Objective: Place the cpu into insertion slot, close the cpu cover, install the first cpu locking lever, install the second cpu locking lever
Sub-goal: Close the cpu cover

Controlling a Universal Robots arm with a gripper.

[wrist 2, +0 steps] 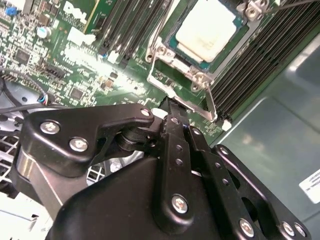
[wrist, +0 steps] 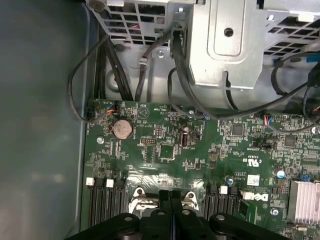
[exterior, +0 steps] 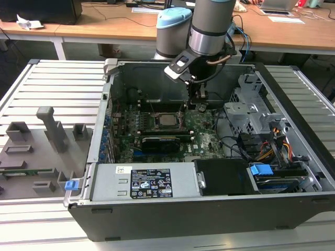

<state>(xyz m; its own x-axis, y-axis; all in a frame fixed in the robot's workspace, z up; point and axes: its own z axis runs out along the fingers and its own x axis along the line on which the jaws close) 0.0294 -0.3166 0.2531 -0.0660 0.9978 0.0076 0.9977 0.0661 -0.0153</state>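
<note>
cpu [wrist 2: 206,34] flat, silvery top facing up

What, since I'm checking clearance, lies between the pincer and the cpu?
In the second wrist view, the socket's metal frame and a thin metal lever lie between the pincer and the cpu.

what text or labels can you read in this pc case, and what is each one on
Dark label on the power supply: print too small to read.
White sticker beside it: too small to read.
White logo on the green circuit board: a maker's mark, not quoted; other board print too small.
White label on the case wall: cut off, unreadable.
cpu: no print legible.
</note>
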